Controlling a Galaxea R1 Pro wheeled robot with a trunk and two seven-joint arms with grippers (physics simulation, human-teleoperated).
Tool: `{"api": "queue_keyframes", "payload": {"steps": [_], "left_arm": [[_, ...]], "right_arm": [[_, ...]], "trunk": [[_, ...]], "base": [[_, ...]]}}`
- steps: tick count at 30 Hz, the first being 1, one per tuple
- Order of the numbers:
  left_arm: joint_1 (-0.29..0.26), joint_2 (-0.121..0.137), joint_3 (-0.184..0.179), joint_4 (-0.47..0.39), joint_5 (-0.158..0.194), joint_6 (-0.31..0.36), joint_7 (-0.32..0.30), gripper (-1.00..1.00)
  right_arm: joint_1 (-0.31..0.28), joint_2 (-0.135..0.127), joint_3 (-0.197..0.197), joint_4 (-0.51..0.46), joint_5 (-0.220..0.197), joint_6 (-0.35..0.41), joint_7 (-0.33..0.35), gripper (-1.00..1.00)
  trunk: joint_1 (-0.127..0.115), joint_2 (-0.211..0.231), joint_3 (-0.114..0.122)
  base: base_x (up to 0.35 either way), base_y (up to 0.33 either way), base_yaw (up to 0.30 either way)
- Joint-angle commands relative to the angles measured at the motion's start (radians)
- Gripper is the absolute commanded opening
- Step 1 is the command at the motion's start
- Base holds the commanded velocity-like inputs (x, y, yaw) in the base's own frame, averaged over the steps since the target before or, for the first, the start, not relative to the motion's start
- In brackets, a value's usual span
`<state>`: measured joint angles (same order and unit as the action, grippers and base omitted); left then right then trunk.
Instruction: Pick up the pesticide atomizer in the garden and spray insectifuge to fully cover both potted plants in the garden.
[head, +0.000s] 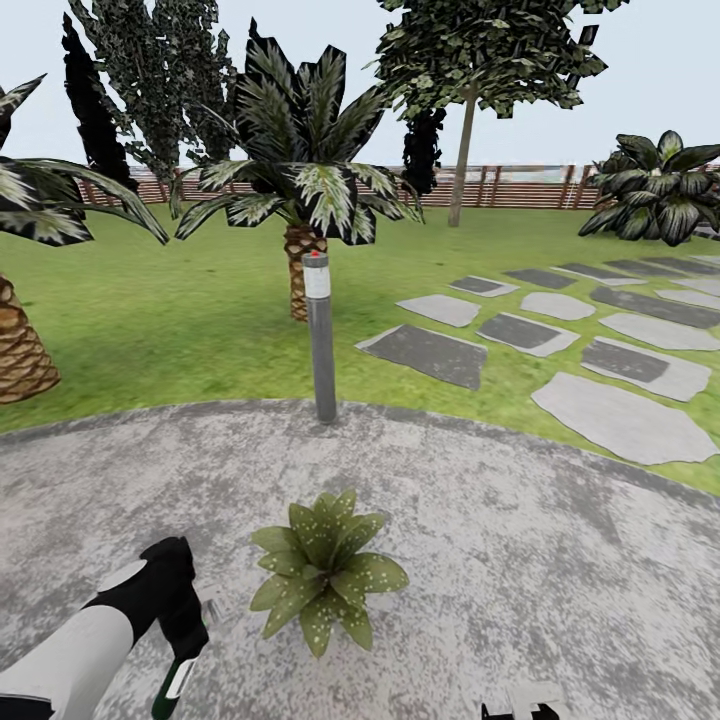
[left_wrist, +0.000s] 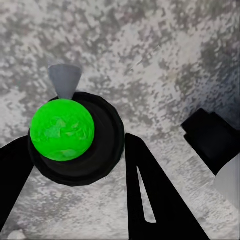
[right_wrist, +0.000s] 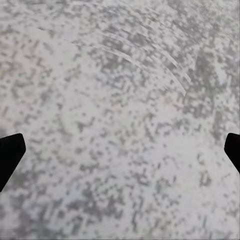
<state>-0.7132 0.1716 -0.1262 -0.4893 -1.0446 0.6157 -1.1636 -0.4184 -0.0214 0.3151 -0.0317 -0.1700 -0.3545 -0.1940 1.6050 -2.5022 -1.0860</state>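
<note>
In the head view my left gripper (head: 178, 640) hangs low over the round grey paved patch (head: 520, 560), shut on the pesticide atomizer (head: 170, 692), a slim dark green bottle pointing down. The left wrist view looks at the atomizer (left_wrist: 62, 130) end-on, a round black body with a bright green face and a pale nozzle, held between the two black fingers (left_wrist: 150, 200) of the left gripper (left_wrist: 77, 142). One potted plant (head: 322, 572), a low rosette of speckled green leaves, sits just right of that gripper; its pot is hidden under the leaves. My right gripper (right_wrist: 120, 150) is open over bare paving.
A grey bollard lamp post (head: 321, 340) stands at the paving's far edge, behind the plant. Palms (head: 300, 190) and stepping stones (head: 620, 415) lie on the lawn beyond, with a wooden fence (head: 520, 188) at the back. The right gripper's top (head: 520, 712) peeks in at the bottom edge.
</note>
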Motion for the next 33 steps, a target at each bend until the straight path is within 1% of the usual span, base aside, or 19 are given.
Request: {"api": "queue_keyframes", "payload": {"steps": [1,2,3,5,7,10,12,15,19,21,22,23,24,26,27,29,31,33], "left_arm": [[0.000,-0.001,-0.004,-0.003,-0.001,0.009,-0.005,-1.00],[0.000,-0.001,-0.004,-0.001,-0.001,0.008,-0.002,-1.00],[0.003,-0.001,-0.003,0.013,0.011,0.005,0.032,-1.00],[0.013,-0.006,0.002,0.054,0.029,-0.001,0.068,-1.00],[0.014,-0.014,0.003,0.048,0.052,-0.002,0.072,-1.00],[0.012,-0.024,0.002,-0.005,0.065,0.001,0.067,-1.00],[0.007,-0.028,0.001,-0.071,0.068,0.007,0.061,-1.00],[0.004,-0.028,0.001,-0.101,0.069,0.008,0.058,-1.00],[0.008,-0.021,0.003,-0.085,0.074,0.001,0.053,-1.00],[0.010,-0.014,0.002,-0.019,0.074,-0.008,0.053,-1.00],[0.010,-0.014,0.002,-0.014,0.074,-0.008,0.052,-1.00],[0.007,-0.015,0.000,-0.017,0.072,-0.007,0.045,-1.00],[0.003,-0.016,-0.001,-0.019,0.069,-0.008,0.023,-1.00],[-0.006,-0.018,-0.004,-0.025,0.059,-0.008,-0.050,-1.00],[-0.020,-0.019,-0.007,-0.036,0.053,-0.007,-0.079,-1.00],[-0.052,-0.018,-0.008,-0.051,0.036,-0.006,-0.103,-1.00],[-0.101,-0.015,-0.009,-0.059,-0.001,-0.005,-0.129,-1.00],[-0.120,-0.018,-0.009,-0.061,-0.027,-0.004,-0.155,-1.00]], "right_arm": [[0.000,0.000,0.009,0.000,-0.009,-0.003,-0.003,1.00],[0.000,0.000,0.009,0.000,-0.010,-0.003,-0.004,1.00],[0.000,0.000,0.010,0.000,-0.010,-0.003,-0.004,1.00],[0.000,0.000,0.009,0.000,-0.010,-0.003,-0.004,1.00],[0.000,0.000,0.009,0.000,-0.010,-0.003,-0.003,1.00],[0.000,0.000,0.010,0.000,-0.010,-0.003,-0.003,1.00],[0.000,0.000,0.009,0.000,-0.010,-0.003,-0.004,1.00],[0.000,0.000,0.009,0.000,-0.010,-0.003,-0.004,1.00],[0.000,0.000,0.010,0.000,-0.010,-0.003,-0.003,1.00],[0.000,0.000,0.010,0.000,-0.010,-0.003,-0.002,1.00],[0.000,0.001,0.010,0.000,-0.010,-0.003,-0.003,1.00],[0.000,0.002,0.010,0.000,-0.010,-0.003,-0.003,1.00],[0.000,0.002,0.010,0.000,-0.010,-0.003,-0.003,1.00],[0.000,0.003,0.010,0.000,-0.010,-0.003,-0.003,1.00],[0.000,0.003,0.010,0.000,-0.010,-0.003,-0.004,1.00],[0.000,0.002,0.009,0.000,-0.010,-0.003,-0.003,1.00],[0.000,0.002,0.009,0.000,-0.010,-0.003,-0.003,1.00],[0.000,0.002,0.009,0.000,-0.010,-0.003,-0.004,1.00]], "trunk": [[0.000,0.000,-0.001],[0.000,0.000,-0.001],[0.000,0.000,-0.001],[0.000,0.000,-0.001],[0.000,0.000,-0.001],[0.000,0.000,-0.001],[0.000,0.000,-0.001],[0.000,0.000,-0.001],[0.000,0.000,-0.001],[0.000,0.000,-0.001],[0.000,0.000,-0.001],[0.000,0.000,-0.001],[0.000,0.000,-0.001],[0.000,0.000,-0.001],[0.000,0.000,-0.001],[0.000,0.000,-0.001],[0.000,0.000,-0.001],[0.000,0.000,-0.001]], "base": [[0.017,0.032,0.000],[0.009,0.016,0.000],[0.001,0.003,0.000],[0.000,0.000,0.000],[0.000,0.000,0.000],[0.000,0.000,0.000],[0.000,0.000,0.000],[0.000,0.000,0.000],[0.000,0.000,0.000],[0.000,0.000,0.000],[0.000,0.000,0.000],[0.000,0.000,0.000],[0.000,0.000,0.000],[0.000,0.000,0.000],[0.000,0.000,0.000],[0.000,0.000,0.000],[0.000,0.000,0.000],[0.000,0.000,0.000]]}}
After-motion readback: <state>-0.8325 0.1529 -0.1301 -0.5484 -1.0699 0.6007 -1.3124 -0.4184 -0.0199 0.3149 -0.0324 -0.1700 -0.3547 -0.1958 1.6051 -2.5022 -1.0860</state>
